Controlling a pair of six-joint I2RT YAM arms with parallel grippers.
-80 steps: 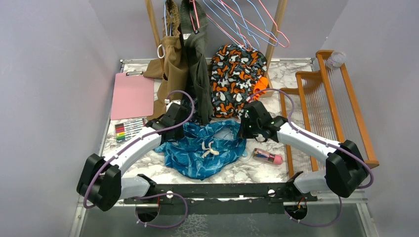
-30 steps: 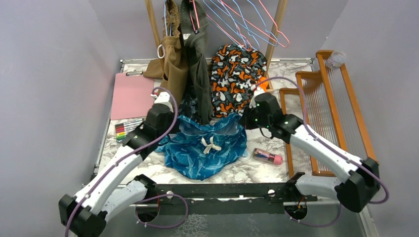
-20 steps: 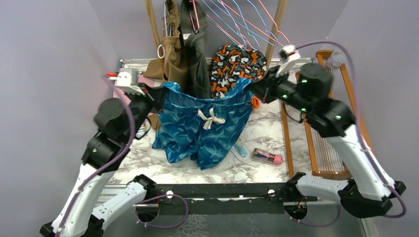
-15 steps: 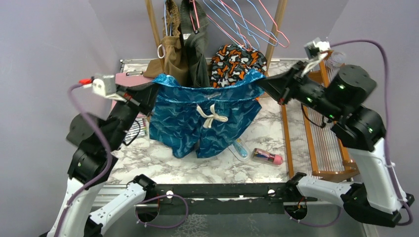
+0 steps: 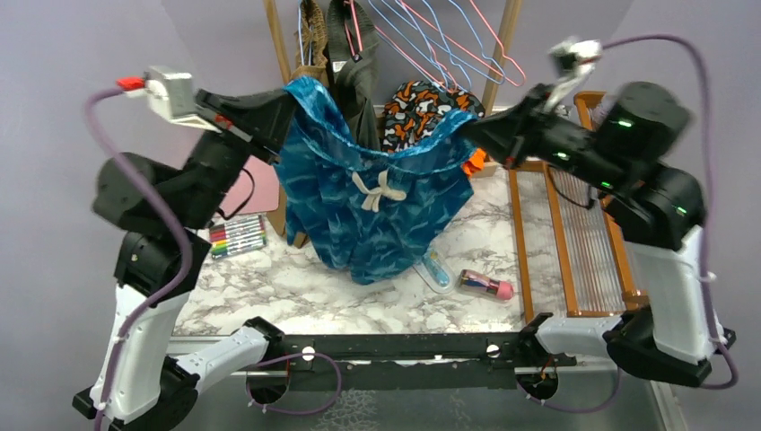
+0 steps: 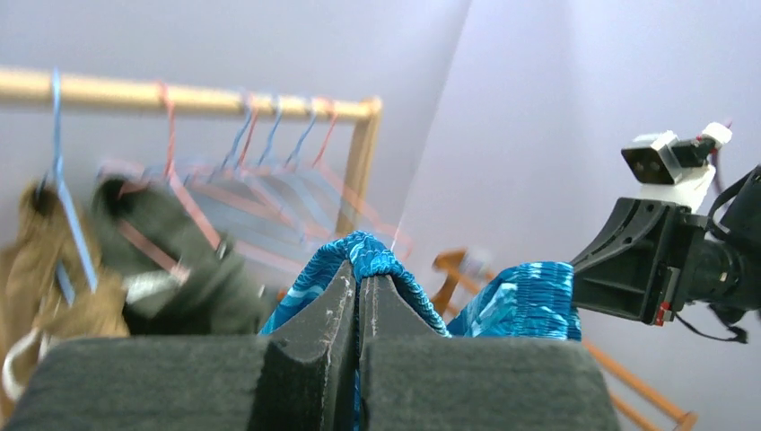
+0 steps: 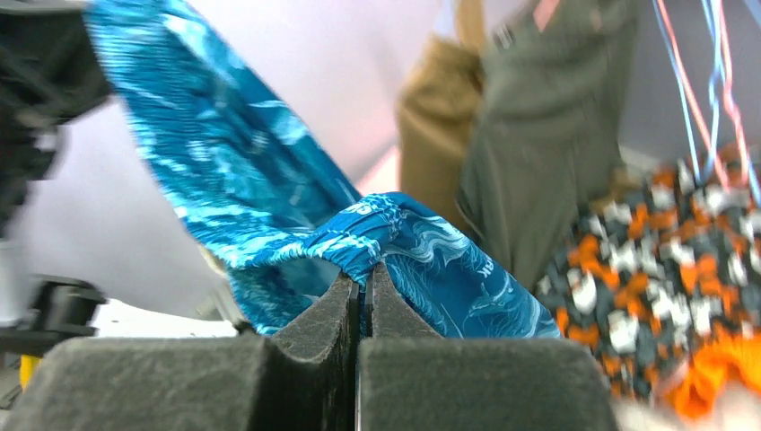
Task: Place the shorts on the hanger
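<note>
The teal-blue shorts [image 5: 377, 215] hang in the air above the table, stretched by the waistband between both grippers, cream bow [image 5: 372, 187] facing front. My left gripper [image 5: 292, 94] is shut on the waistband's left end, held high near the rail; in the left wrist view [image 6: 360, 280] the gathered band [image 6: 381, 259] bulges over its tips. My right gripper [image 5: 467, 133] is shut on the right end, lower; the right wrist view [image 7: 363, 280] shows the fabric [image 7: 269, 180] pinched. Light-blue wire hangers [image 5: 453, 40] hang on the rail among pink ones, behind the shorts.
On the rail hang a tan garment [image 5: 305, 54] and an olive garment. On the table are the orange blotch-patterned garment, markers [image 5: 235, 235], a pink clipboard [image 5: 247, 193], a pink-capped tube [image 5: 485, 285] and a wooden frame [image 5: 574, 233] at the right.
Both arms have lifted the shorts off the table by the waistband. Since half a second ago the left end has risen and moved toward the rail, so the waistband now slopes.
</note>
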